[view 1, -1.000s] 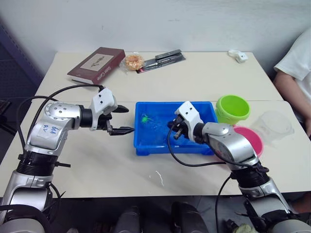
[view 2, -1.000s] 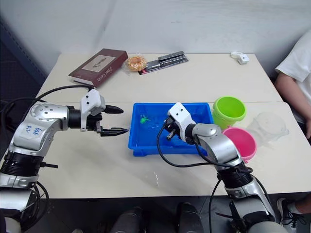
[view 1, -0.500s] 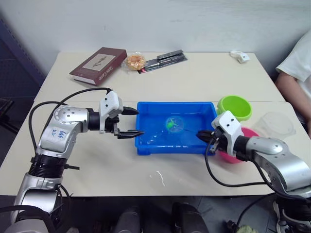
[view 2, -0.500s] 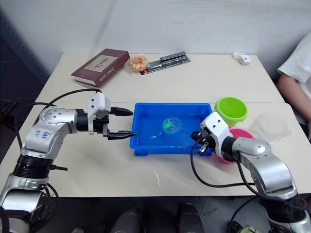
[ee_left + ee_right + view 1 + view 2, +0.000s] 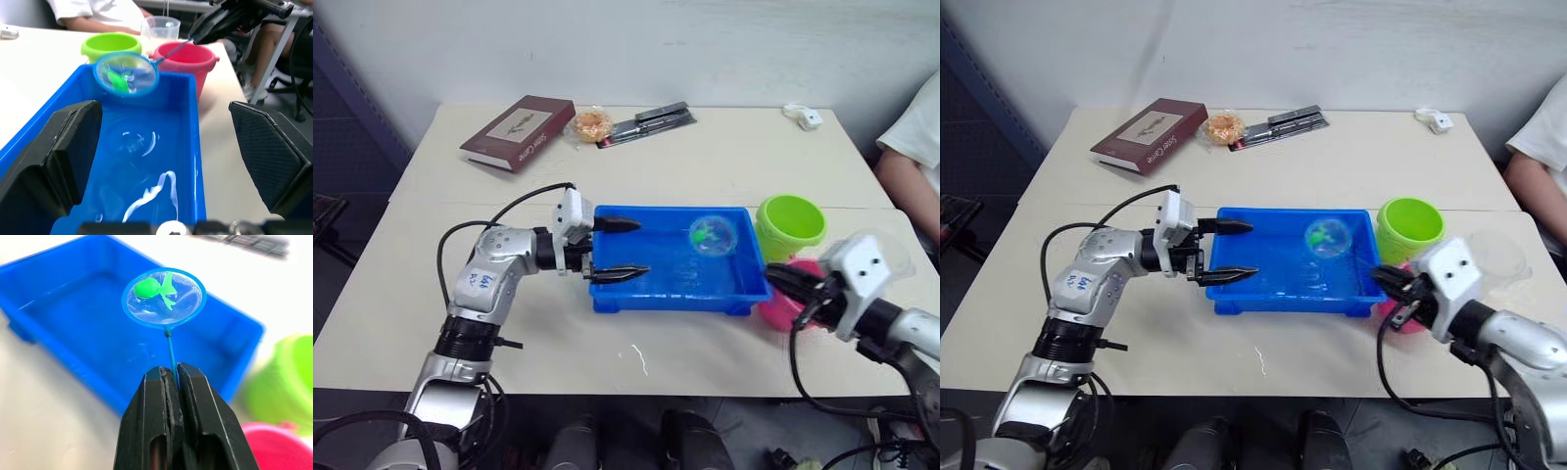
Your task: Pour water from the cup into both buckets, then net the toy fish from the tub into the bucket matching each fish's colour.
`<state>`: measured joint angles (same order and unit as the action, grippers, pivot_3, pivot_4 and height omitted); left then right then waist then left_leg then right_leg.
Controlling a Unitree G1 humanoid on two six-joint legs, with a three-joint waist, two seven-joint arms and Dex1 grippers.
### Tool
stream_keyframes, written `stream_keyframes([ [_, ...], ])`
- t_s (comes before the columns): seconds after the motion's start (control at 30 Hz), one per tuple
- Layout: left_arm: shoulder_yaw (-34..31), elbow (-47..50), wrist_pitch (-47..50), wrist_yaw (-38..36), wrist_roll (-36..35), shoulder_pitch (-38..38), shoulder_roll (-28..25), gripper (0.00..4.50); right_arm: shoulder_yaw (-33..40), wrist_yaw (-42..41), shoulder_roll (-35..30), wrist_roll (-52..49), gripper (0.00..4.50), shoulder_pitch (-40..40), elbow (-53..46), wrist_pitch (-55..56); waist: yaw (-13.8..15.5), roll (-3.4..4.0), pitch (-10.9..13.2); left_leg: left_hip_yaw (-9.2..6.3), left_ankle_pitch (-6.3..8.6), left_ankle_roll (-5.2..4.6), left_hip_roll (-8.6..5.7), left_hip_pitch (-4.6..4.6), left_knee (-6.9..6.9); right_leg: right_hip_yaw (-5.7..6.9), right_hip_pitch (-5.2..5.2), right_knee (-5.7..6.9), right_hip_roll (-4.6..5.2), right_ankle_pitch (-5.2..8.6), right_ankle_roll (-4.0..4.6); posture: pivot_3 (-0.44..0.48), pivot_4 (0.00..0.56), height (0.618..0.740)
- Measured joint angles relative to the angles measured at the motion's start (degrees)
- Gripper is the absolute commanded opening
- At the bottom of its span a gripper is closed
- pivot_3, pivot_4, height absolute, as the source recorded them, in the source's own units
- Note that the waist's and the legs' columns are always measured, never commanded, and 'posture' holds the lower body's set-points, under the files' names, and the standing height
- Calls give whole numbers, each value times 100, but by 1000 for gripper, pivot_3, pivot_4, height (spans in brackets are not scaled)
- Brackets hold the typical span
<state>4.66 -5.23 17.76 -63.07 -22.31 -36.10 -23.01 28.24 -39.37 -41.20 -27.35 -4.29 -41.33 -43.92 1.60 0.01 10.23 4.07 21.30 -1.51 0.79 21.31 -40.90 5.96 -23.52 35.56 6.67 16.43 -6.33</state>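
The right hand (image 5: pixel 172 382) has its two black fingers pinched tight on the thin stick of the net (image 5: pixel 713 234), gripping it near the far end so the hoop reaches out well ahead of the arm. The hoop hangs above the right end of the blue tub (image 5: pixel 651 297), lifted clear of the water, with a green fish (image 5: pixel 152 288) lying in the mesh. That looks like a catch being carried off, and the green bucket (image 5: pixel 790 221) stands just beside that end of the tub, so the short trip makes sense. The pink bucket (image 5: pixel 185 55) sits next to the green one, nearer the robot, partly behind the right hand in the head views. The clear cup (image 5: pixel 160 27) stands beyond the buckets, at the counter's right edge, out of the way.

The right forearm lies low across the front right of the counter (image 5: pixel 724 162), wrist turned in toward the tub, the stick slanting up and inward from the fingers.

The left hand (image 5: pixel 619 249) holds nothing. Its fingers are spread wide, one over the tub's back left corner and one over the front left rim, as if to straddle and steady that end. The left arm is bent at the elbow, forearm level and pointing right.

A book (image 5: pixel 517 131), a wrapped snack (image 5: pixel 592 124) and a dark flat tool (image 5: pixel 653 117) lie at the back of the counter, well apart from the work.
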Motion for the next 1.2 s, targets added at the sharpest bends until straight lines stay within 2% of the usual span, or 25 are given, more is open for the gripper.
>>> stream_keyframes([
  [0.2, -25, -135, -28, 87, -90, -149, 248, 4457, 1025, -225, -549, 316, 0, -330, 470, 637, -6, 0, 0, 2, 1, -2, -5, -6, 1, -2, 5, -1, -1, 0, 0, 0, 150, 740],
  [0.37, -29, -244, -28, 123, -100, -193, 310, 4457, 1203, -69, -878, 1206, 0, -325, 1837, 1730, -7, 0, 0, 4, 1, -2, -6, -8, 4, -2, 4, -2, -2, 0, 0, 0, 150, 740],
  [0.5, -32, -251, -40, 175, -100, -197, 392, 4457, 804, 218, -886, 1933, 0, -306, 2590, 2647, -14, 0, 0, 7, 0, -2, -4, -10, 2, -3, 4, -1, -1, 0, 0, 0, 150, 740],
  [0.7, -29, -223, -32, 224, -100, -190, 428, 4457, -29, 1037, -1072, 3213, 0, 165, 3537, 4135, -31, 2, -1, 8, -1, -1, 4, -10, 4, -4, 3, -1, -2, 0, 0, 0, 150, 740],
  [0.8, -30, -213, -30, 232, -100, -181, 422, 4457, -473, 1401, -1416, 4016, 0, 207, 3866, 4806, -15, 3, -1, 7, -1, 0, 3, -8, 3, -4, 4, -3, 1, 0, 0, 0, 150, 740],
  [0.9, -28, -190, -30, 238, -100, -180, 421, 4457, -925, 1748, -2024, 4982, 0, 114, 4031, 5516, -18, 5, 0, 7, -1, -1, 4, -8, 3, -4, 4, -4, 1, 0, 0, 0, 150, 740],
  [1.2, -29, -152, -16, 301, -100, -177, 420, 4457, -1239, 2441, -2118, 6002, 0, 229, 4276, 5977, -18, 4, 0, 7, -3, 4, 7, -7, 2, -3, 5, -5, -1, 0, -1, 0, 150, 740],
])
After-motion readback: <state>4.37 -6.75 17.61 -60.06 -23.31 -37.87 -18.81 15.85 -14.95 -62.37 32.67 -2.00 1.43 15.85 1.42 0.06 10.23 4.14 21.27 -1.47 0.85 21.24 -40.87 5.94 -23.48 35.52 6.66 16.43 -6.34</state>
